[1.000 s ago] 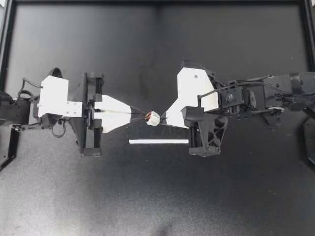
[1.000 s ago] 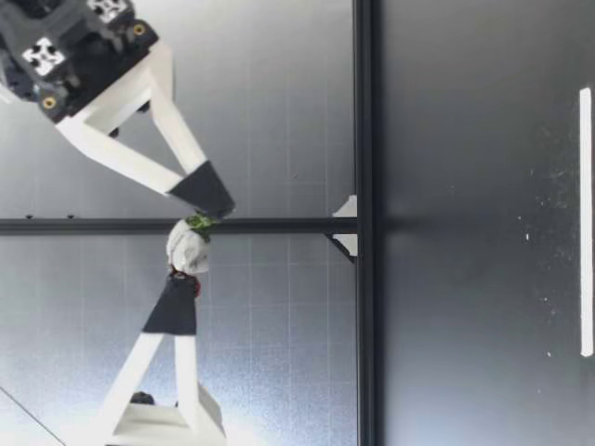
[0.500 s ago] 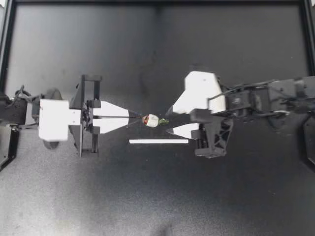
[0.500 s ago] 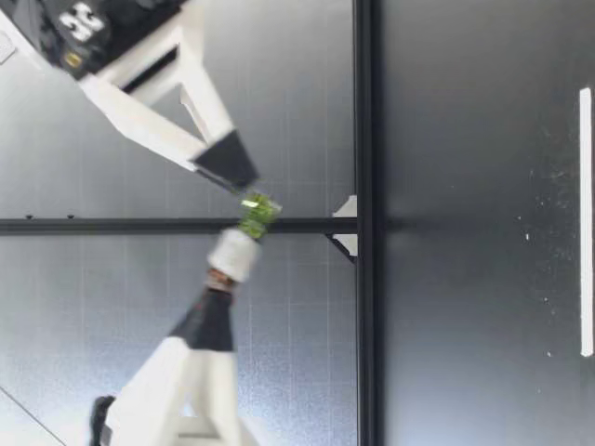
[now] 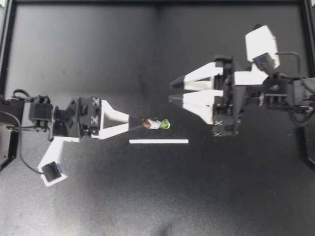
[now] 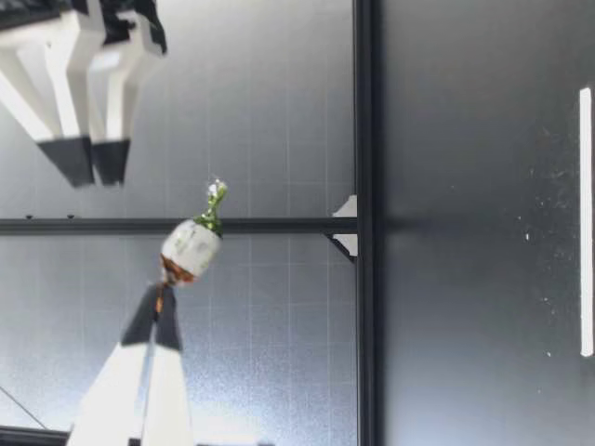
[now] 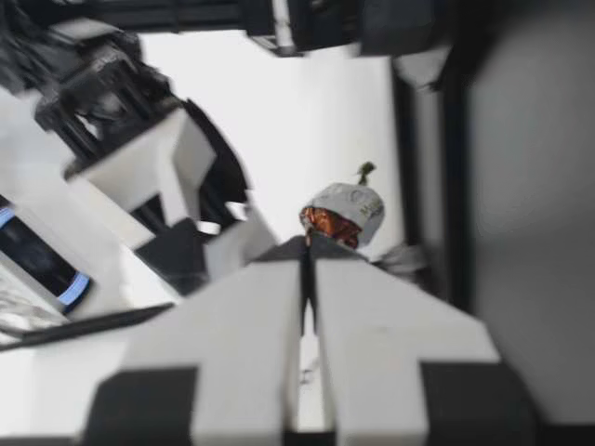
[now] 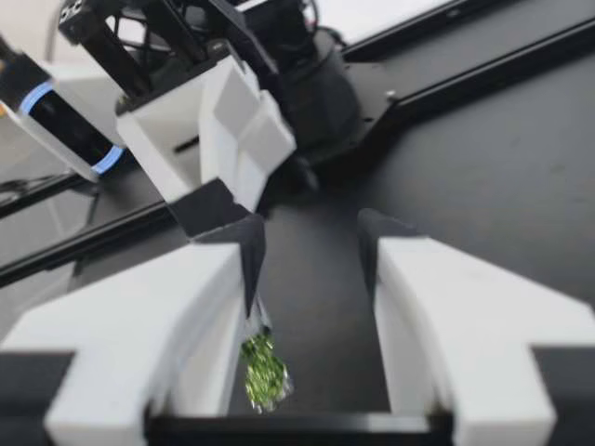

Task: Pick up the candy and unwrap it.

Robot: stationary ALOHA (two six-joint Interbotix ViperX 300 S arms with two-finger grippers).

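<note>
While the left tool [image 5: 133,123] holds the candy [image 5: 154,124] in the air above the table [image 5: 98,196], the pick-up is judged complete and the unwrapping step is in hand. The wrapper looks intact: the white body is covered, and the green twist end [image 5: 166,124] stands free, pointing away from the left tool.

The left tool is closed to a pinch. Both fingers press on the reddish-brown twist at the opposite end of the candy, and the left wrist view shows no gap between them.

The right tool [image 5: 172,92] is partly open and holds nothing. It stands apart from the candy, and the low view shows it higher than the candy.

Next move, as judged: bring the right tool to the green twist end, close on it, then pull or turn against the left tool's grip.

Seen from above, the candy lies just beside a white strip [image 5: 158,141] on the table.
</note>
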